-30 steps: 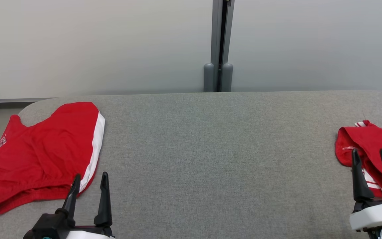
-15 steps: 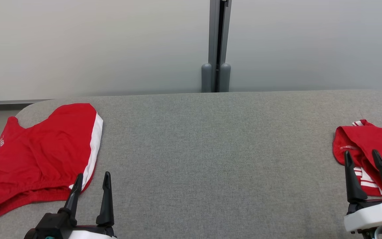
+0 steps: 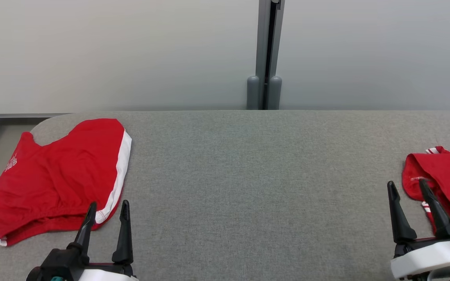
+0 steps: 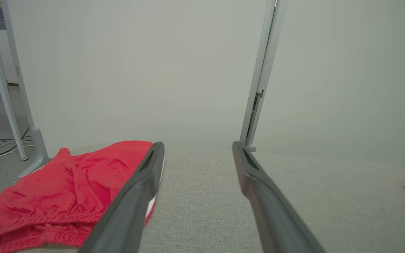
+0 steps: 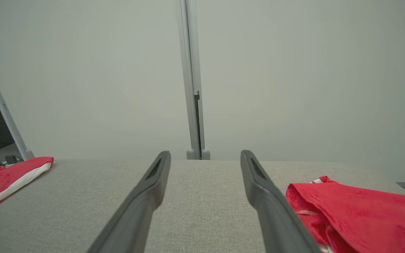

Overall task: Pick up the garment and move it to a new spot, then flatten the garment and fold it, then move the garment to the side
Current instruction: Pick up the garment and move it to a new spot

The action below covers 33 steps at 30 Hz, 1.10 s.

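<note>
Grey tabletop (image 3: 248, 175): wide bare middle, rounded far corner at upper left, grey post (image 3: 266, 54) behind far edge. Folded red shorts (image 3: 61, 175), white side stripe: left of frame. Crumpled red garment (image 3: 443, 171): right edge. Left fingers (image 3: 123, 230): spread, empty, at shorts' lower corner, contact unclear. Right fingers (image 3: 397, 218): spread, empty, just beside garment.

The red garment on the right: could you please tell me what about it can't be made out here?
- Full outline: the red garment runs off the head view's right edge.
- Near edge: partly behind the open jaws of the right gripper in the head view.
- White print near its rim: too small to read.
</note>
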Tool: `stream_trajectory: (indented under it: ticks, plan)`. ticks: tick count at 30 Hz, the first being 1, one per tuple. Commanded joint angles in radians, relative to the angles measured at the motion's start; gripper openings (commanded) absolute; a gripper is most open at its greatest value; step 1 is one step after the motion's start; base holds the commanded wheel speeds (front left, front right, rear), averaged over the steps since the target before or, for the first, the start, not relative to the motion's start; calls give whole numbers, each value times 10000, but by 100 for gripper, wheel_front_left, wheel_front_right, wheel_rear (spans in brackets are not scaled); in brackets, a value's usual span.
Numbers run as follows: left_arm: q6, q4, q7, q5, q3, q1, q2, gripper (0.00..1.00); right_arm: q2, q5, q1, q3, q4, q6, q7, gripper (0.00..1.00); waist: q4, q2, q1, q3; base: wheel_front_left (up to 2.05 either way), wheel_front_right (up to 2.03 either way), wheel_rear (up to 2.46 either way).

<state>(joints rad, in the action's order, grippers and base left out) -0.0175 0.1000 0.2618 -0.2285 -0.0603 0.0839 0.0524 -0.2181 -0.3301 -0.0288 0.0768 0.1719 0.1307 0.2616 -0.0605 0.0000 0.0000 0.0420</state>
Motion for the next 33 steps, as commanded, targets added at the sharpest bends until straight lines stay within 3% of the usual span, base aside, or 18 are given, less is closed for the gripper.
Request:
stream_trajectory:
  ticks: [1,14,22,33]
  plan:
    - [9,32,40,17,84,-117,33,100,-28,-95,125,94,-70,3,44,100,-210,0,0,2,0,0,0]
    - [176,250,40,62,416,-214,102,100,441,-499,-168,1388,-43,3,44,100,-2286,0,0,25,0,0,0]
    - [263,332,40,-3,630,68,227,100,677,-562,-121,1655,-17,3,44,100,-3411,0,0,135,0,0,0]
    - [296,209,-267,-118,648,14,429,100,737,-503,-103,1673,72,3,44,100,-4044,0,0,206,0,0,0]
